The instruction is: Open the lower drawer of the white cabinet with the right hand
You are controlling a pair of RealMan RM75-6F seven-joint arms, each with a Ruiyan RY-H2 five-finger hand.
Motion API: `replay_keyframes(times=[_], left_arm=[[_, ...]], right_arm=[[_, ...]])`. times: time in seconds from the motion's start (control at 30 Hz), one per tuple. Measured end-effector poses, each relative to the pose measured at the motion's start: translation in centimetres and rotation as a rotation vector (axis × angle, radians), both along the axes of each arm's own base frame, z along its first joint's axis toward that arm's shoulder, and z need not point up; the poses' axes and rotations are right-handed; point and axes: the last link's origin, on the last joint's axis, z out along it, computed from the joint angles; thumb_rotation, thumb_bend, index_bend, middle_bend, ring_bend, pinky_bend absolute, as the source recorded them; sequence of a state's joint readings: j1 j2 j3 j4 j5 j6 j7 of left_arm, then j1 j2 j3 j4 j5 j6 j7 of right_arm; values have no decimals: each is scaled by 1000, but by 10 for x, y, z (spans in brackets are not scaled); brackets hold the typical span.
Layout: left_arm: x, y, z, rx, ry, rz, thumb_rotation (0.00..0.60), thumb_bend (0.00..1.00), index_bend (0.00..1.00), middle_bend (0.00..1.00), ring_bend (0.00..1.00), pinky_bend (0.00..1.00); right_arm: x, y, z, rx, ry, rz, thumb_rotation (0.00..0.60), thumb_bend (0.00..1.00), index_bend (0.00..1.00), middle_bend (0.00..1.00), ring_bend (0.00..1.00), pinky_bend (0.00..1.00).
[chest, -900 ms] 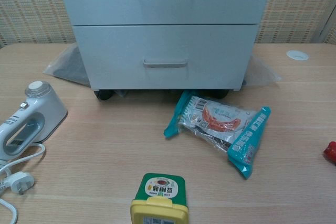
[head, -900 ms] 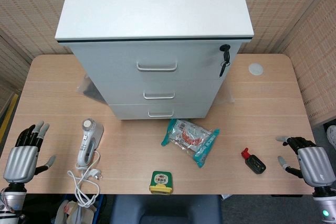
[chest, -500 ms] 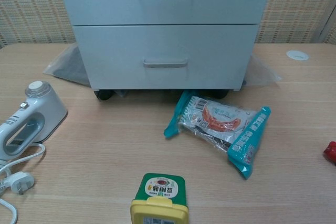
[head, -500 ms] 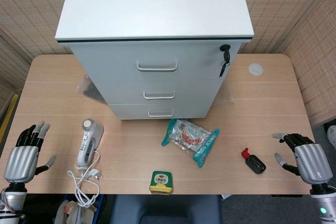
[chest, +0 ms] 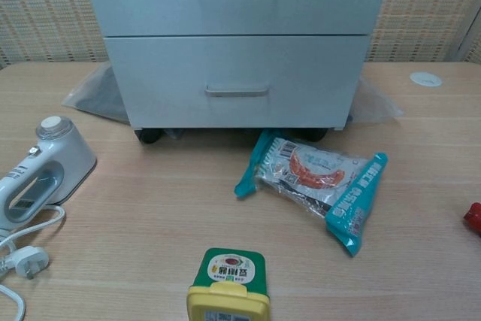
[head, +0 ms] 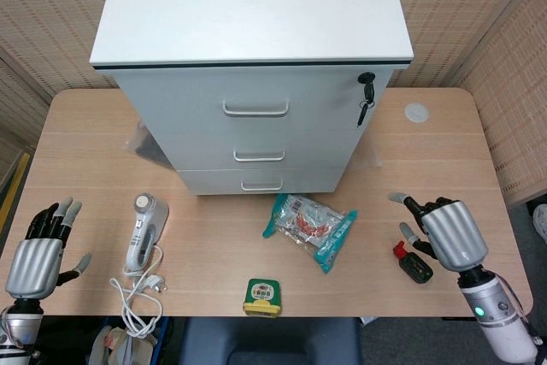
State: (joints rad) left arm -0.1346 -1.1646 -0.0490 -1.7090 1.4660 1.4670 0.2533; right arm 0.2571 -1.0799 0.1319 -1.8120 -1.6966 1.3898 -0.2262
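- head view: the white three-drawer cabinet [head: 256,74] fills the upper centre; its shut lower drawer [head: 261,181] has one handle facing the robot.
- the silver right hand [head: 446,232], lower right, holds nothing, fingers apart, over one small red-and-black bottle [head: 413,263]; the silver left hand [head: 38,254], lower left, idles empty, fingers spread.
- chest view: one teal snack packet [chest: 316,182] lies just below the drawer; no hands show.

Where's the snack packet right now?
In both views the snack packet lies on the table, just in front of the white cabinet, slightly right of its lower drawer handle.
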Motion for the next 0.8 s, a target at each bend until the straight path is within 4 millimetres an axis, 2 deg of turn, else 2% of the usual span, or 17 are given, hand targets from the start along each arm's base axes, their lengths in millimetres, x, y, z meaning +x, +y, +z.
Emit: replay_keyframes(times=[0.17, 0.4, 0.8], left_arm=[[0, -2, 1, 2, 2, -2, 600, 249, 0, 0, 0, 92], [2, -2, 2, 2, 5, -8, 600, 249, 0, 0, 0, 92], [3, -1, 3, -1, 7, -17, 600, 249, 0, 0, 0, 92]], right_arm=[[36, -20, -6, 36, 62, 43, 600, 374, 222, 905, 942, 847], [87, -42, -14, 59, 116, 95, 600, 375, 167, 910, 957, 854], [135, -63, -28, 106, 153, 135, 600, 377, 129, 916, 962, 854]])
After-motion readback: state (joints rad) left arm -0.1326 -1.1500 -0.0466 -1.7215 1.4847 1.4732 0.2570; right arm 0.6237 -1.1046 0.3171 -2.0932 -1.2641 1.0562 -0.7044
